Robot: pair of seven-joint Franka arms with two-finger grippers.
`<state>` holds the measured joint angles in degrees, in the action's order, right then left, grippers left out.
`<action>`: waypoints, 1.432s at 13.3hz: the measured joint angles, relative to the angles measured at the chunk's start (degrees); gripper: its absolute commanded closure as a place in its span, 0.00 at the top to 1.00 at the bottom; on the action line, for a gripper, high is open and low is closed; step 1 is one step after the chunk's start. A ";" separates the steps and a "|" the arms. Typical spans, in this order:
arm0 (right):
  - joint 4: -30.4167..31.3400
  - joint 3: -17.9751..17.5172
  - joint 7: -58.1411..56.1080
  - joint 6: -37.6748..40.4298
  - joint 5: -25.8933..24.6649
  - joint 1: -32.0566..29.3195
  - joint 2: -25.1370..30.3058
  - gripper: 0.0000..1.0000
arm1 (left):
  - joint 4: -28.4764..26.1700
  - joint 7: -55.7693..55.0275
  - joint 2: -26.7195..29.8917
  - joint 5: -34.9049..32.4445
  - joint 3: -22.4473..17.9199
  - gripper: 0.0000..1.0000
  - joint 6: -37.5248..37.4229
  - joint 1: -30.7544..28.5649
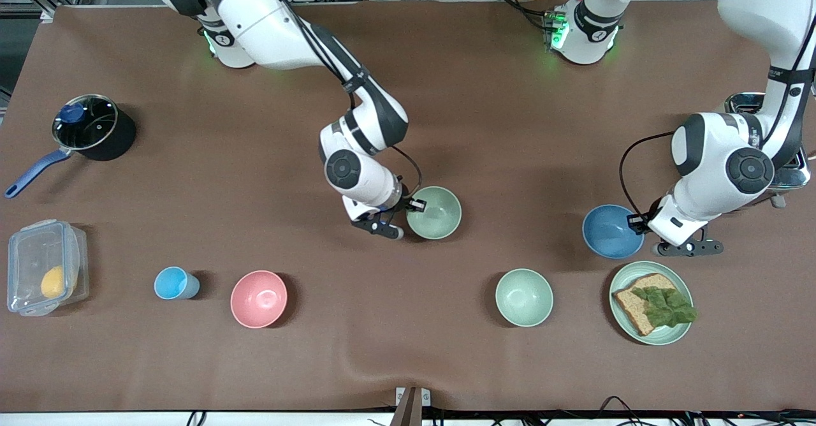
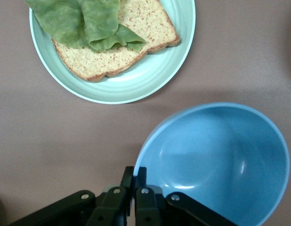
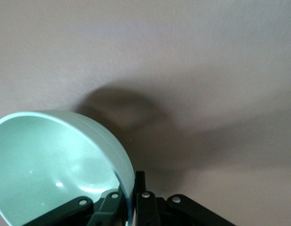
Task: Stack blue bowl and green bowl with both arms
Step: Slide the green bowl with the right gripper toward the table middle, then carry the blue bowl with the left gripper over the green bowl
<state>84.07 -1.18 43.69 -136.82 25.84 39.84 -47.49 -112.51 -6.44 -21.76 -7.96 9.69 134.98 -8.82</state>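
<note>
while gripped, both bowls sit empty

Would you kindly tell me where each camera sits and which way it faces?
Front view: high across the table, facing both arms' bases; shows both arms, all the dishes.
Left wrist view: on the left arm, looking down at the left gripper pinching the blue bowl rim, beside the plate.
Right wrist view: on the right arm, looking down at the right gripper pinching the green bowl.
Shared: front view shows both bowls too.

The left gripper (image 1: pixel 637 223) is pinched shut, its arm bent low. The right gripper (image 1: pixel 414 208) is pinched shut too, arm reaching down.
</note>
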 measured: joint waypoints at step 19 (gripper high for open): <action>-9.78 4.05 30.78 11.11 0.95 -4.83 -2.15 1.00 | 2.81 -15.91 1.69 0.26 10.31 0.00 -8.11 0.50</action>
<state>74.29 2.88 74.47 -125.71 26.79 35.00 -49.64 -109.70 -22.34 -20.07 -7.70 20.00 126.86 -8.32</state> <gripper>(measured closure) 0.000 0.952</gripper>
